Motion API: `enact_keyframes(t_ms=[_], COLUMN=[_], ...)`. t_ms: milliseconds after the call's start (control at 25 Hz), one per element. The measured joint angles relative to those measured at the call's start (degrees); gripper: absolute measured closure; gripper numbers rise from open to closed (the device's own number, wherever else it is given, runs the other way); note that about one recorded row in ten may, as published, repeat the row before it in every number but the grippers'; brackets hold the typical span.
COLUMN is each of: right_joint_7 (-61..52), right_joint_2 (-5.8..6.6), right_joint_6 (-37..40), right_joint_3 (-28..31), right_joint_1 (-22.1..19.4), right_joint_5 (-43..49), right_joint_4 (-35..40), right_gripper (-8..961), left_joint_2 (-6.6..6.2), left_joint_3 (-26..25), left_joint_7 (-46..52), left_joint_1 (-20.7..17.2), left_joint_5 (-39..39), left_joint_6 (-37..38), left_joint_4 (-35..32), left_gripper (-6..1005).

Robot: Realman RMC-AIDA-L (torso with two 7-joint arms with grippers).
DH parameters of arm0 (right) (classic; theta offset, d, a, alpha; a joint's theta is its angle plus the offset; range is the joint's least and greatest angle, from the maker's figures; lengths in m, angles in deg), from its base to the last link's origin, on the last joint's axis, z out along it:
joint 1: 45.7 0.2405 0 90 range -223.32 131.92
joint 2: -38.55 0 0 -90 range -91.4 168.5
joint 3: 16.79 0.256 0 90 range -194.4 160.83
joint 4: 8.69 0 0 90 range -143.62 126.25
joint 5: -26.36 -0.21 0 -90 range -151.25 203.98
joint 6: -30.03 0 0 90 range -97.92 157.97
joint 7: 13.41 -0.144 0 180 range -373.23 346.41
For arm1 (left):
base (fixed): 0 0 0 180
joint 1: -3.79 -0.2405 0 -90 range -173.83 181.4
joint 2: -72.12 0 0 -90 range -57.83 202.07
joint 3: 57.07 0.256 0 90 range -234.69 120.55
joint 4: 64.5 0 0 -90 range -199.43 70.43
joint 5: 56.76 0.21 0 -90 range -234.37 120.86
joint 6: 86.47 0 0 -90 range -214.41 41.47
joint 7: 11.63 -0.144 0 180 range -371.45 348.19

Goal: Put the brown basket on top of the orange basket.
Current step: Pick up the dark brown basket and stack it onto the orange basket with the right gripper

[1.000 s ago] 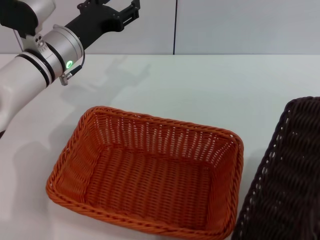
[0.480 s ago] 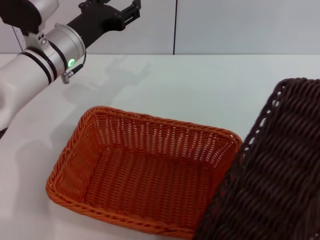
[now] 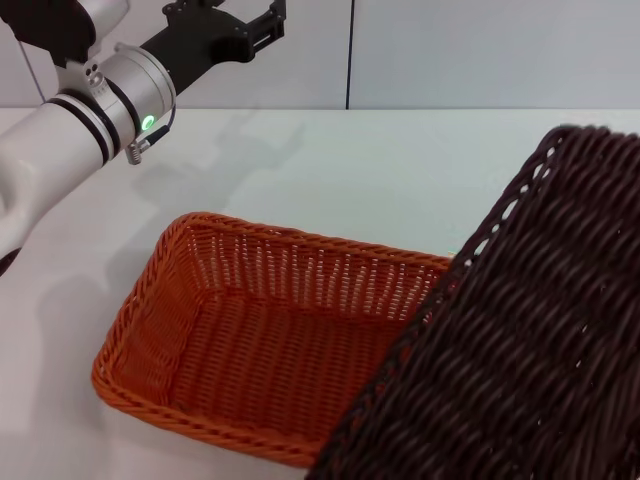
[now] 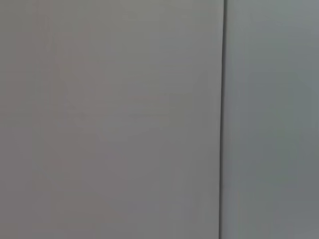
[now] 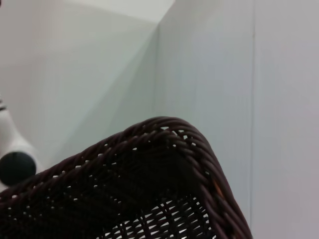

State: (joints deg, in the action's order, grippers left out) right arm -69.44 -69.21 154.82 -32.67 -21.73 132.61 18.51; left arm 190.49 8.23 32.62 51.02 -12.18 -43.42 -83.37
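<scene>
In the head view I see the orange basket [image 3: 270, 345] resting flat on the white worktop [image 3: 400, 170], in the lower left and middle of the frame, with its opening up. The brown basket [image 3: 520, 340] fills the lower right of the frame. It is lifted and strongly tilted, its underside turned to the camera, and it covers the right end of the orange basket; I cannot tell if the two touch.

The left gripper [image 3: 262, 22] is in the upper left of the frame, raised above the far part of the worktop and well apart from both baskets. Its black fingers are spread and hold nothing. The left wrist view shows only a grey wall.

The right gripper is not in any view, so I cannot tell how its fingers stand. The right wrist view shows a rounded corner of the brown basket [image 5: 149, 189] with its braided rim, close to the camera.
</scene>
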Motion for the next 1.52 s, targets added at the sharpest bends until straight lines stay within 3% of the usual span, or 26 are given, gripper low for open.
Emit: enact_keyframes(t_ms=[240, 280, 320, 400, 640, 960, 1520], right_joint_7=[0.2, 0.8, 0.8, 1.9, 6.4, 12.5, 26.4], right_joint_2=[-1.13, -2.17, -2.17, -3.29, -7.58, -11.01, -11.45], right_joint_6=[0.0, 0.1, 0.1, 0.1, -0.9, -2.6, -8.3], right_joint_3=[-1.0, -1.1, -1.1, -0.7, 0.1, 4.4, 7.3], right_joint_1=[0.5, 0.9, 0.9, 1.1, 0.7, -2.7, -5.6], right_joint_5=[-0.6, -0.6, -0.6, -1.0, -3.1, -3.7, -3.7], right_joint_4=[-2.4, -2.6, -2.6, -3.1, -5.6, -11.7, -29.3], right_gripper=[796, 795, 795, 794, 792, 790, 785], left_joint_2=[-0.02, -0.02, 0.0, 0.07, 0.11, -0.07, -0.01], left_joint_3=[0.0, 0.0, 0.0, 0.0, 0.1, 0.1, 0.1], left_joint_7=[-0.8, -0.8, -1.3, -1.8, -2.1, -2.7, -5.8], left_joint_1=[0.3, 0.3, 0.4, 0.5, 0.6, 1.3, 3.4], left_joint_5=[0.1, 0.1, 0.1, 0.1, 0.0, 0.3, -0.1], left_joint_6=[-0.4, -0.4, -0.5, -0.6, -0.7, -0.7, -2.8], left_joint_4=[-0.1, -0.1, 0.2, 0.3, 0.3, -0.1, -0.5], left_gripper=[156, 156, 156, 156, 156, 156, 156])
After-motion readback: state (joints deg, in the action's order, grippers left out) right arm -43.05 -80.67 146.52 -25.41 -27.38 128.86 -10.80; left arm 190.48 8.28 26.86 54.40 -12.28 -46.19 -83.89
